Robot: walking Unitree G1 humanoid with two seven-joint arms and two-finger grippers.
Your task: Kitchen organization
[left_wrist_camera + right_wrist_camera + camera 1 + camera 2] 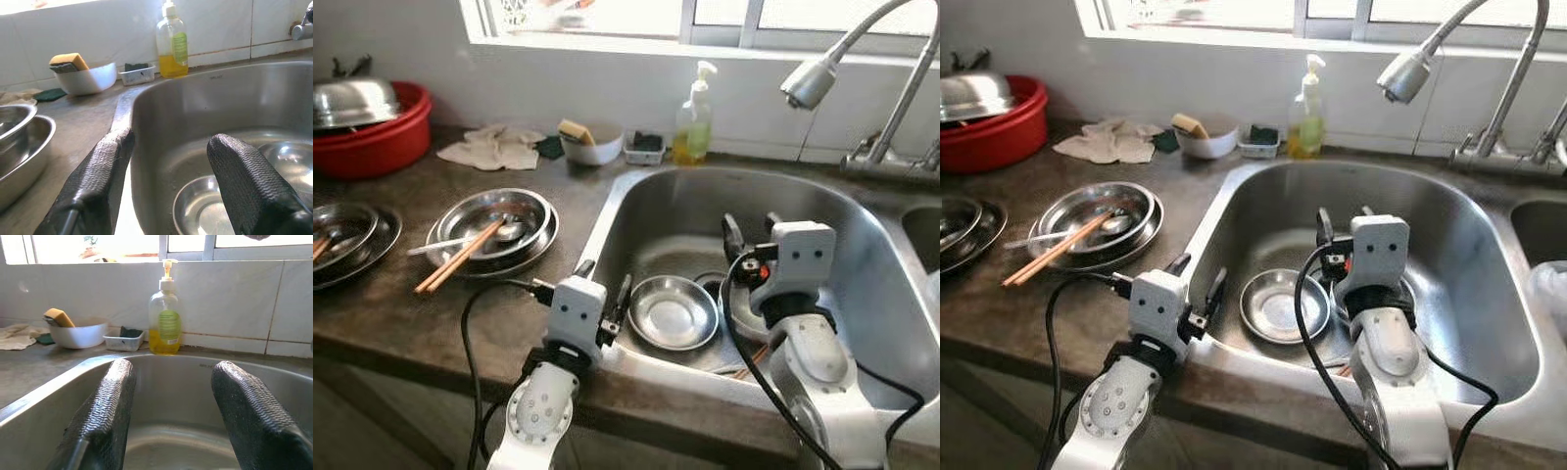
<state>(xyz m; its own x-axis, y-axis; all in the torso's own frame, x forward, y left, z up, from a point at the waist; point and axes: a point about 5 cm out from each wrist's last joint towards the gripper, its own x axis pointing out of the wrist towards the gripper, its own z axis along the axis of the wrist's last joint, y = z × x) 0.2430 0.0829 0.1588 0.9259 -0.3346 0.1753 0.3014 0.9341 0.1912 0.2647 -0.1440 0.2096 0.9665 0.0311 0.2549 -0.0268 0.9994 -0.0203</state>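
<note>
Steel dish (673,311) lies in sink (862,245) near front wall; stacked bowls (494,227) with chopsticks (460,257) sit on counter (401,313) left of sink. Sorting looks unfinished. Left gripper (605,294) over sink's front-left rim, fingers apart, empty. Right gripper (747,227) above basin, fingers apart, empty.

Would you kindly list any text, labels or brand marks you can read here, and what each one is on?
None can be read.
Soap bottle: green label, print too blurred.
Sink: small stamped mark on the back wall, too small to read.
</note>
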